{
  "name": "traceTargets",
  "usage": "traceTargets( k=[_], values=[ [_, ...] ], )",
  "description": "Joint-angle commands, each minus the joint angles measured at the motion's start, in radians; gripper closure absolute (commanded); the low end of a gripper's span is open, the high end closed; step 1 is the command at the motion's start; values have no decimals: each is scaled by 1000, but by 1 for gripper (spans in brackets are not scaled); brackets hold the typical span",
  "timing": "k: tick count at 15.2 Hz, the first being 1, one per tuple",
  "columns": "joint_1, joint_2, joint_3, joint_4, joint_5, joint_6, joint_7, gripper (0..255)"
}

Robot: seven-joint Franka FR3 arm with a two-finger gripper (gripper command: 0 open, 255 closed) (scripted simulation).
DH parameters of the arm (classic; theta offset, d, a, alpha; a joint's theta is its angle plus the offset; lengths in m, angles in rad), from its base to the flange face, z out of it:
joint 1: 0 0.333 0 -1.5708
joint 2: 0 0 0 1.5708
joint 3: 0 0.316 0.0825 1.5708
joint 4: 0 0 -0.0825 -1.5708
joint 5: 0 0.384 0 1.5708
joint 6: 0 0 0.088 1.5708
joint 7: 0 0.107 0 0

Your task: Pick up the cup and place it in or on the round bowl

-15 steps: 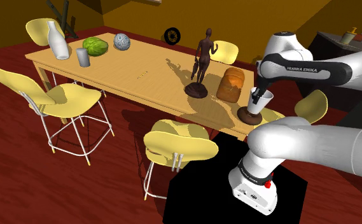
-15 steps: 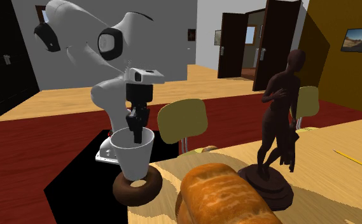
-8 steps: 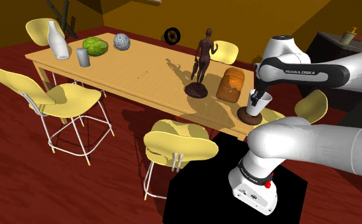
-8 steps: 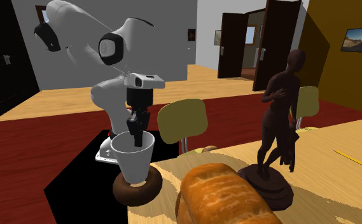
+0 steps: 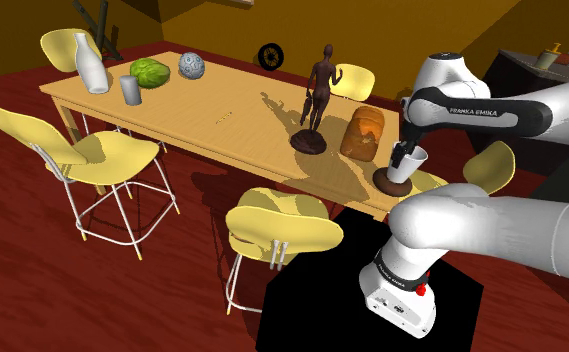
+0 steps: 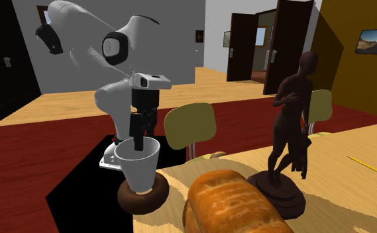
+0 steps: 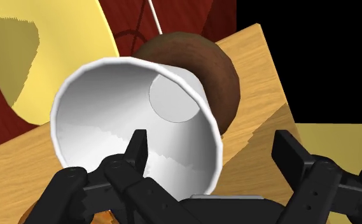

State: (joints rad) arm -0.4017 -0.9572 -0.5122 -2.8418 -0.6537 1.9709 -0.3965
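Observation:
A plain white cup (image 5: 412,165) (image 6: 139,167) (image 7: 103,114) stands upright in a brown round bowl (image 5: 390,184) (image 6: 144,196) (image 7: 221,70) at the near corner of the wooden table. My gripper (image 5: 403,153) (image 6: 139,138) (image 7: 211,143) hangs just above the cup and is open. Its fingers straddle one side of the rim: one finger (image 7: 135,149) reaches inside the cup, the other (image 7: 291,159) stands well outside the wall. Neither finger presses on the cup.
A bread loaf (image 5: 364,132) (image 6: 233,205) and a dark figurine (image 5: 317,95) (image 6: 291,119) stand close beside the bowl. A white bottle (image 5: 90,62), grey cup (image 5: 130,90), melon (image 5: 150,72) and ball (image 5: 191,65) sit at the table's (image 5: 222,115) far end. Yellow chairs (image 5: 277,225) ring it.
The cup came down a little into the bowl with the gripper shut on its wall. The fingers have now spread apart and let go of it.

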Motion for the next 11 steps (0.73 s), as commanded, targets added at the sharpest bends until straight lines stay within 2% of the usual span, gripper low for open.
traceTargets(
  k=[1, 3, 11],
  values=[
    [13, -20, 33, 33, 34, -56, -3, 0],
    [25, -40, 70, 77, 70, -122, -9, 0],
    [25, -40, 70, 77, 70, -122, -9, 0]
  ],
)
